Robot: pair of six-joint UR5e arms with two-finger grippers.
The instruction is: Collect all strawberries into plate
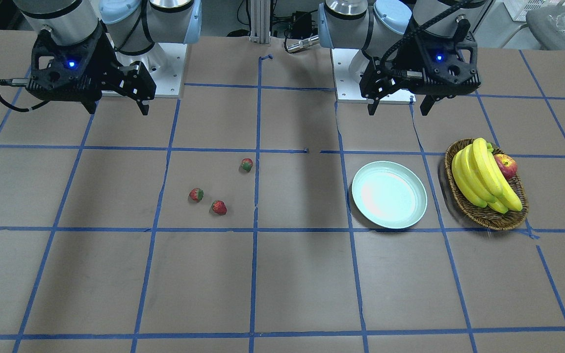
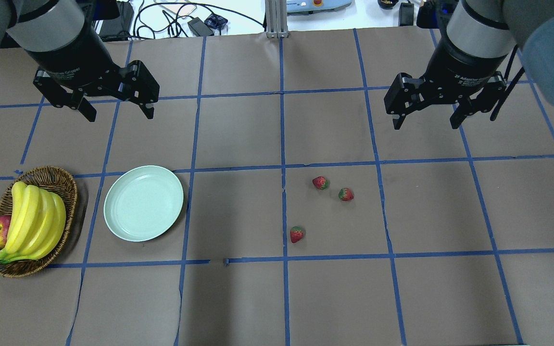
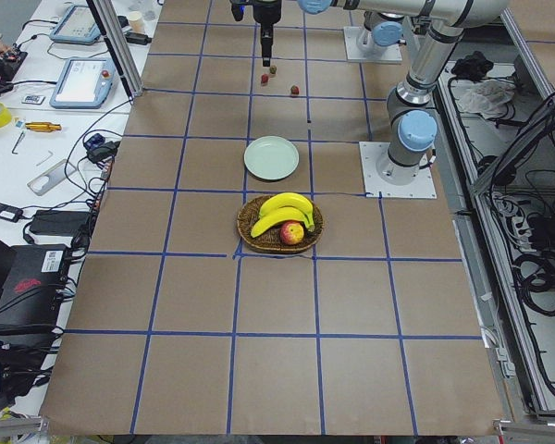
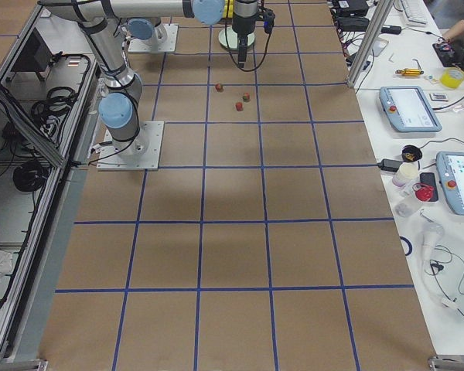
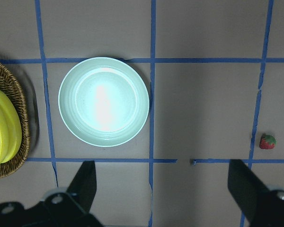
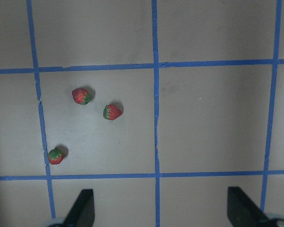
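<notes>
Left tool and right tool hung spread, empty. Three strawberries lay on the counter, well apart from the plate.

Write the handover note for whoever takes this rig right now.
Left gripper: open, empty, up off the table, on the side with the plate.
Right gripper: open, empty, up off the table, on the side with the strawberries.
All three strawberries lie apart on the table; the plate holds nothing.
Done: nothing yet.
Left: all three strawberries into the plate.
</notes>
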